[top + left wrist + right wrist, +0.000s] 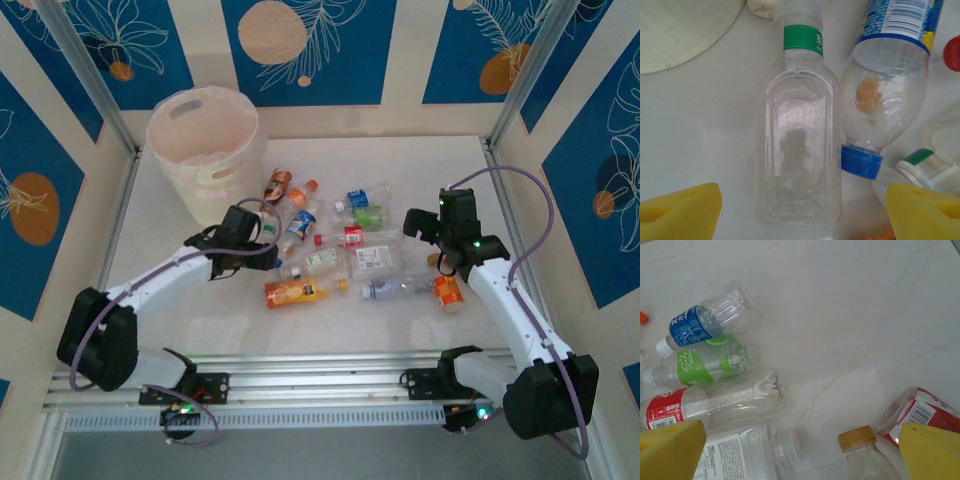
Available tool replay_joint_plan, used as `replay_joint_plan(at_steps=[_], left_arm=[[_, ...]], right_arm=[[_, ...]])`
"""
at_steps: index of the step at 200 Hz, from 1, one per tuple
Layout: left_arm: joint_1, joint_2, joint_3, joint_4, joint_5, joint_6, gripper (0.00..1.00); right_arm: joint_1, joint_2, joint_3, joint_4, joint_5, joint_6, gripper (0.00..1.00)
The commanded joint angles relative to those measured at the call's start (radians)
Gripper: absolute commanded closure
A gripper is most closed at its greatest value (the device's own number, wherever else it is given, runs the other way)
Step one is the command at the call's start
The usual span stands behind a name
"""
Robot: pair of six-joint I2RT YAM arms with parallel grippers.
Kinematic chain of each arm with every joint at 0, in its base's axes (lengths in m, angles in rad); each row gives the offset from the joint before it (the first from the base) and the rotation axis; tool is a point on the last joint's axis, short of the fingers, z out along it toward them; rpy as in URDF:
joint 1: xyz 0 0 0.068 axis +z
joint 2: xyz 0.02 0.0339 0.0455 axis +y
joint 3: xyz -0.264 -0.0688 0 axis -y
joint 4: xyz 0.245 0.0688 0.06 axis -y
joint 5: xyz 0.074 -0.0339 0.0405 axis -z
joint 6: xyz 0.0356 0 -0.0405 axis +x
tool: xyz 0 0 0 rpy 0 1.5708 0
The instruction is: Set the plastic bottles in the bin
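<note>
Several plastic bottles [350,250] lie scattered mid-table. The bin [205,150], a tall pale pink bucket, stands at the back left. My left gripper [262,238] hangs open just in front of the bin. In the left wrist view, its yellow fingers [680,215] stand on either side of the base of a clear bottle with a green neck band [800,150], with gaps on both sides. A blue-capped bottle [887,85] lies right beside it. My right gripper [800,455] is open above a gold-capped bottle [860,450] and a white-labelled one [740,452], holding nothing.
Blue-labelled [700,322], green-labelled [705,362] and red-labelled [705,402] bottles lie left of the right gripper. An orange bottle [295,291] lies near the front and another [447,293] by the right arm. The bin's base [680,30] is close to the left gripper.
</note>
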Motion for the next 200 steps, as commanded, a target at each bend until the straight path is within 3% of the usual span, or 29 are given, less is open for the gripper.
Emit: replay_joint_plan(at_steps=[1,99,138,200], left_arm=[[-0.001,0.035,0.029,0.039,-0.04,0.017,0.15],[0.042,0.192,0.095,0.071,-0.006,0.012,0.18],[0.062,0.198,0.085,0.061,-0.01,0.0,0.27],[0.085,0.198,0.073,0.051,-0.005,0.014,0.29]], right_arm=[[0.012,0.01,0.029,-0.019,0.011,0.023,0.01],[0.016,0.02,0.038,-0.032,0.02,0.022,0.01],[0.018,0.026,0.034,-0.029,0.02,0.022,0.01],[0.022,0.036,0.034,-0.023,0.023,0.019,0.01]])
